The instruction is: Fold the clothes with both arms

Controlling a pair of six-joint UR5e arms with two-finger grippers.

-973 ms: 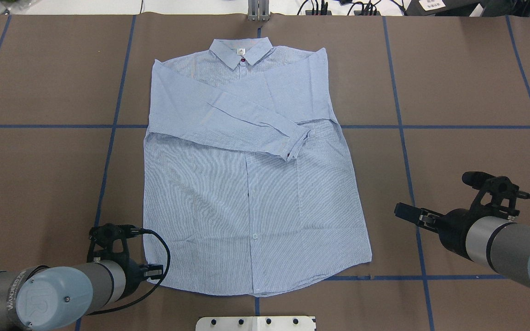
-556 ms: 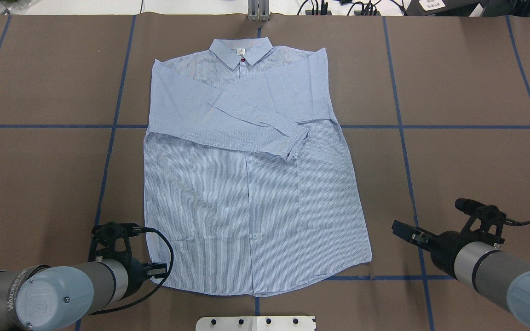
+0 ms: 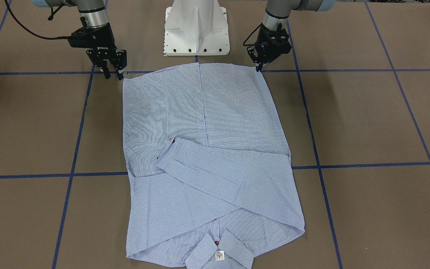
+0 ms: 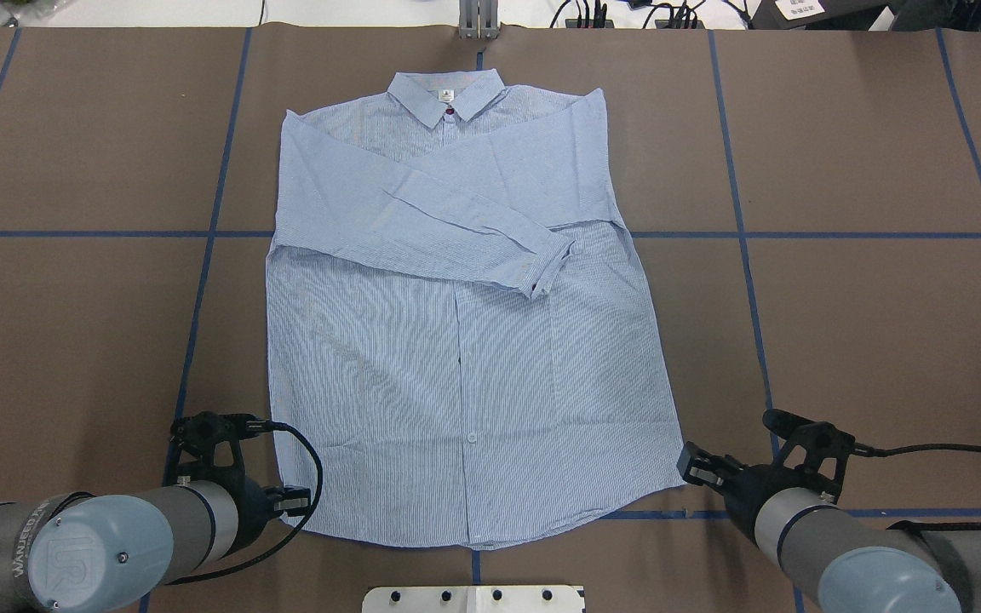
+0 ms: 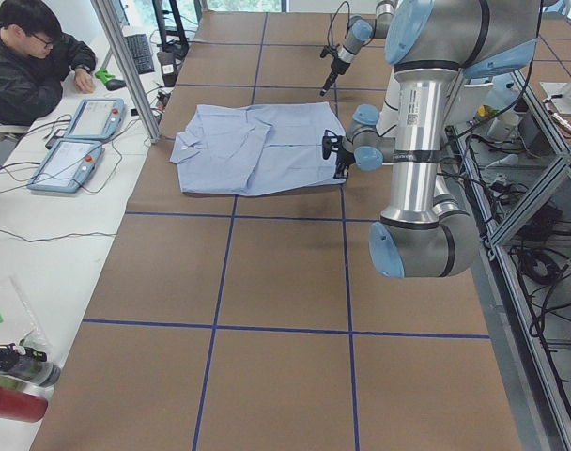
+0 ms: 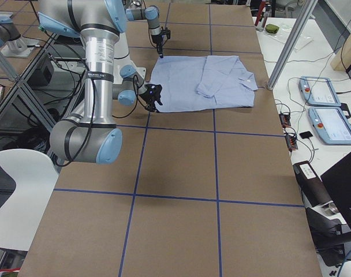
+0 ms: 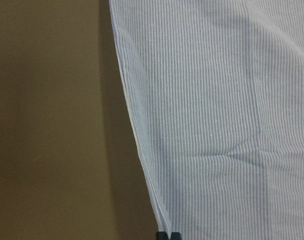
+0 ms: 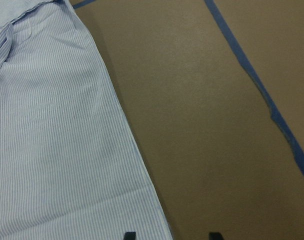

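The light-blue striped shirt lies flat with its collar at the far side and both sleeves crossed over the chest. My left gripper is down at the hem's near left corner. In the left wrist view its tips are together right on the hem edge of the shirt. From the front it looks pinched on that corner. My right gripper is at the hem's near right corner and open. Its tips straddle the shirt's edge from just above.
The white pedestal base stands just behind the hem. Blue tape lines divide the brown table cover into a grid. A seated person and two control tablets are past the collar end. Bottles sit at the table's left end.
My right arm has swung back toward the robot and inward, bringing its open gripper from beside the shirt to the hem's right corner. The left arm has hardly moved.
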